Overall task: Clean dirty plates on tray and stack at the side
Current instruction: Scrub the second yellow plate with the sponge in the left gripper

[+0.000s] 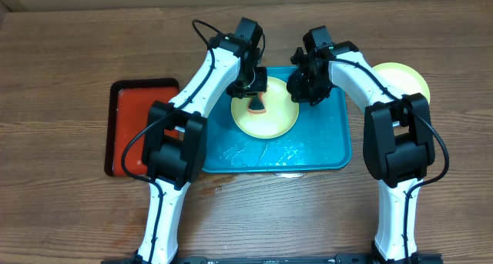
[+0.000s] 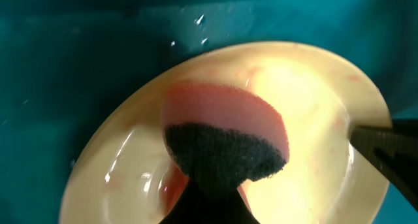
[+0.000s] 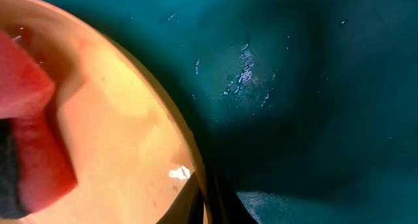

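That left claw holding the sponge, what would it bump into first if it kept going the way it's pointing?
The pale yellow plate: the left gripper points down, its sponge apparently pressed on that plate, which lies in the teal tray.

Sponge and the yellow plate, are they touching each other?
Touching. The left wrist view shows the sponge pressed flat against the plate, with no gap between them.

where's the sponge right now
Overhead view, centre: the pink sponge sits on the yellow-green plate in the teal tray, upper half, held in the left gripper.
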Controlling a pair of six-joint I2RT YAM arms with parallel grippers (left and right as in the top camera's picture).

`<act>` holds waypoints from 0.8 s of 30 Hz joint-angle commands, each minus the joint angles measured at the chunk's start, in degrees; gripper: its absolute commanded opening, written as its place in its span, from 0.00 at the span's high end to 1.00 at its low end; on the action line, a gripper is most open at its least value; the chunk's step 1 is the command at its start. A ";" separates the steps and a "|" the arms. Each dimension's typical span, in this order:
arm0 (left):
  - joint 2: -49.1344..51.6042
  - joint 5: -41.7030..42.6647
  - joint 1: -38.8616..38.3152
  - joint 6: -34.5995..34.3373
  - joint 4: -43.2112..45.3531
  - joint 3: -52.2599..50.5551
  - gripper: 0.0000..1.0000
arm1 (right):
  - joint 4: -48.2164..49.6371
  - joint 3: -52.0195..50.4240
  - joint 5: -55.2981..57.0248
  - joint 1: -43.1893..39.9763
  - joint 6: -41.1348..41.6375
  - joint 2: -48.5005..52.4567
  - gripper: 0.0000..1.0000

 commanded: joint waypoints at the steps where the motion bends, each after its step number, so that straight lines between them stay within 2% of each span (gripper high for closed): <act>1: -0.07 0.92 -1.97 -1.53 2.16 -0.87 0.96 | 0.37 -0.28 1.42 -0.22 0.55 -0.24 0.93; 4: -0.04 0.61 -3.45 -3.15 3.04 -0.90 0.96 | 0.39 -0.28 1.42 -0.22 0.52 -0.24 0.93; 8: -0.04 -4.46 -4.44 -4.74 2.60 -1.09 0.96 | 0.37 -0.28 1.44 -0.22 0.52 -0.24 0.93; 16: -0.11 -24.90 -4.02 -4.98 -5.66 -1.01 0.96 | 0.13 -0.28 1.44 -0.22 0.52 -0.24 0.93; 19: -0.17 -30.51 -3.74 -7.69 -9.55 0.09 0.96 | -0.04 -0.31 1.42 -0.22 0.52 -0.24 0.93; 22: -0.22 -30.86 -3.54 -8.55 -12.98 3.23 0.96 | -0.02 -0.31 1.44 -0.22 0.52 -0.24 0.93; 24: -0.22 -27.15 -3.52 -8.57 -14.14 6.03 0.96 | -0.04 -0.31 1.44 -0.22 0.50 -0.24 0.93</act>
